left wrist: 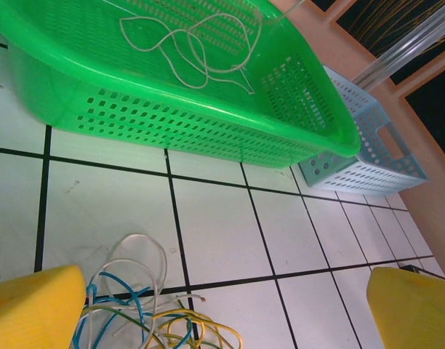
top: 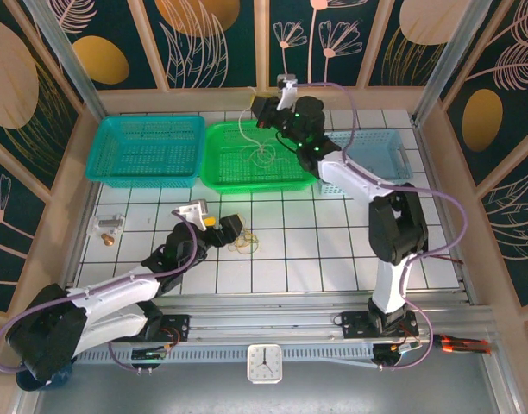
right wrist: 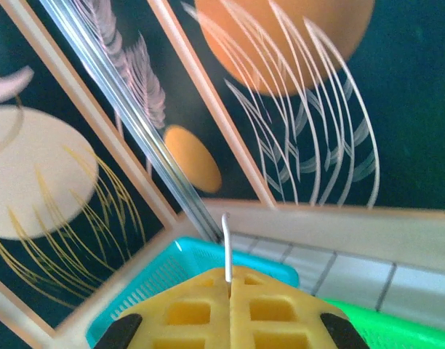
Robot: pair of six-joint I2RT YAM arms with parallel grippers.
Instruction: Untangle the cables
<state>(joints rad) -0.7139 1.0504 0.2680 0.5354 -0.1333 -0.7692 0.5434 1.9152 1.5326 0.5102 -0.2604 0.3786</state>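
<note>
One camera looks down from behind my bases. My left wrist camera, low, shares its green basket [left wrist: 208,123]; my right faces the far wall [right wrist: 295,73].

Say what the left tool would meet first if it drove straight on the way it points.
The left tool, open, would probably meet the green basket first; the tangled cables on the table lie below its path. Depth is unclear.
</note>
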